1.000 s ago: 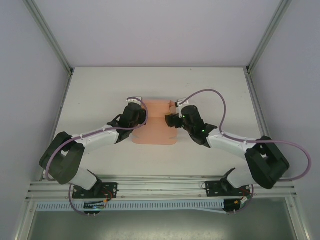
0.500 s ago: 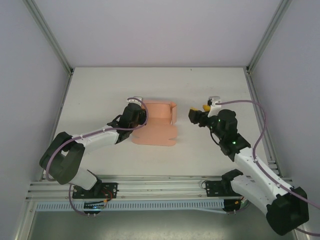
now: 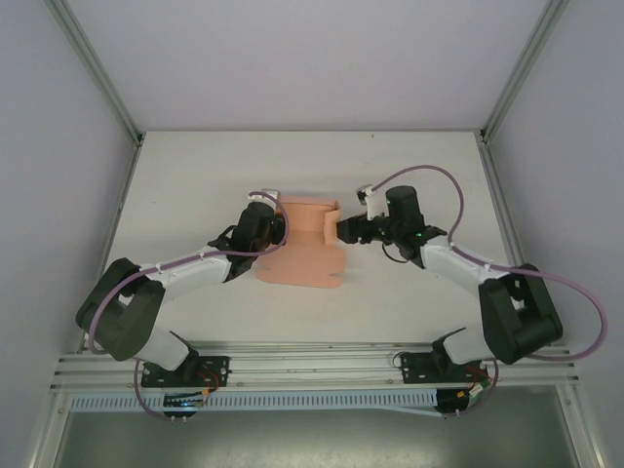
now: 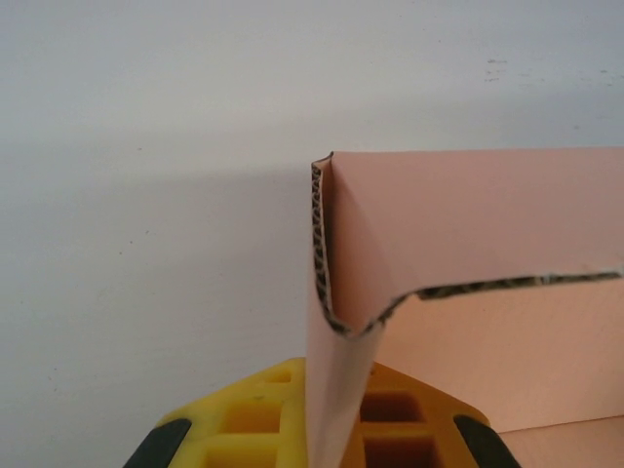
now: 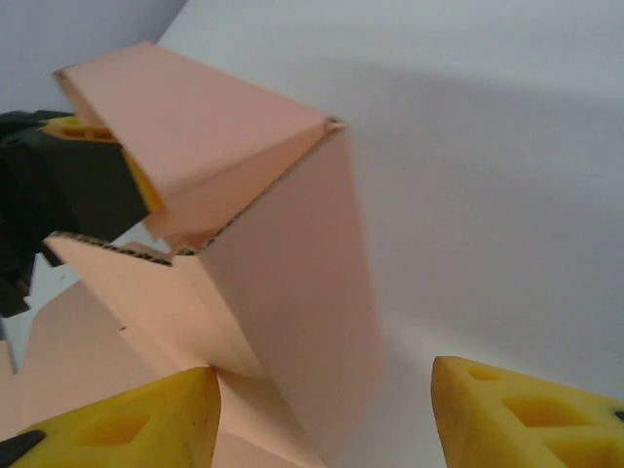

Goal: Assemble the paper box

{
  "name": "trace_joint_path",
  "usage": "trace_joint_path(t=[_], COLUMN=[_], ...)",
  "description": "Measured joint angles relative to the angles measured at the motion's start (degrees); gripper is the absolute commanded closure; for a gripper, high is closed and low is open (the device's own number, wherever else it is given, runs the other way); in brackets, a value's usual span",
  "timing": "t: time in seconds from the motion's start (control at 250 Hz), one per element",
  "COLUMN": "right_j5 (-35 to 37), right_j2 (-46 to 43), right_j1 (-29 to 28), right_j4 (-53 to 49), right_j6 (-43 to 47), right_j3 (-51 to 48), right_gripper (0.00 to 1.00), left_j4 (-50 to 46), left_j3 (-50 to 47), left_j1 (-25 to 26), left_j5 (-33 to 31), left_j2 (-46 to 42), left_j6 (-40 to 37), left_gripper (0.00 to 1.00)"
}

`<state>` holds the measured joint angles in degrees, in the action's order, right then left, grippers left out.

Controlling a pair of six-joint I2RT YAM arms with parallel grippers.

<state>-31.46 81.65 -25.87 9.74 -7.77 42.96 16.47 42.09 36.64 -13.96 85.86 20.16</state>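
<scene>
Paper box (image 3: 304,255) half-folded: 12 o'clock walls up, 6 o'clock flap flat. Your left gripper (image 3: 277,226) clamps 9 o'clock wall; right gripper (image 3: 343,230) jaws apart, astride 3 o'clock wall.

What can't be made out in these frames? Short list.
Top view: fingertips of the left gripper and the left wall of the paper box are hidden under that arm's wrist.
Left wrist view: the bottom edge cuts off the left gripper; card covers the gap between its fingers.
Right wrist view: the right gripper is cut off below, the near wall blurred; contact unclear.
</scene>
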Motion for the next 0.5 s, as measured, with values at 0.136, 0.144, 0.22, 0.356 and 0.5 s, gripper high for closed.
trace_joint_path(t=[0.136, 0.144, 0.22, 0.356, 0.5], right_j5=[0.1, 0.3, 4.3, 13.5, 19.2], right_j2=[3.6, 3.7, 4.7, 6.1, 8.4], right_j1=[-2.6, -2.8, -4.3, -6.6, -8.1], right_j4=[0.9, 0.9, 0.5, -0.3, -0.3], right_j6=[0.0, 0.0, 0.0, -0.2, -1.1], right_j3=[2.3, 2.4, 3.6, 6.3, 8.2], right_gripper=[0.48, 0.48, 0.51, 0.53, 0.50], left_j4=[0.0, 0.0, 0.0, 0.0, 0.0], left_j3=[0.0, 0.0, 0.0, 0.0, 0.0], left_j1=[0.0, 0.0, -0.4, -0.6, -0.6], left_j5=[-0.2, -0.3, -0.5, -1.1, -1.3], left_j2=[0.0, 0.0, 0.0, 0.0, 0.0], left_j6=[-0.2, -0.2, -0.4, -0.4, -0.4], left_gripper=[1.00, 1.00, 1.00, 1.00, 1.00])
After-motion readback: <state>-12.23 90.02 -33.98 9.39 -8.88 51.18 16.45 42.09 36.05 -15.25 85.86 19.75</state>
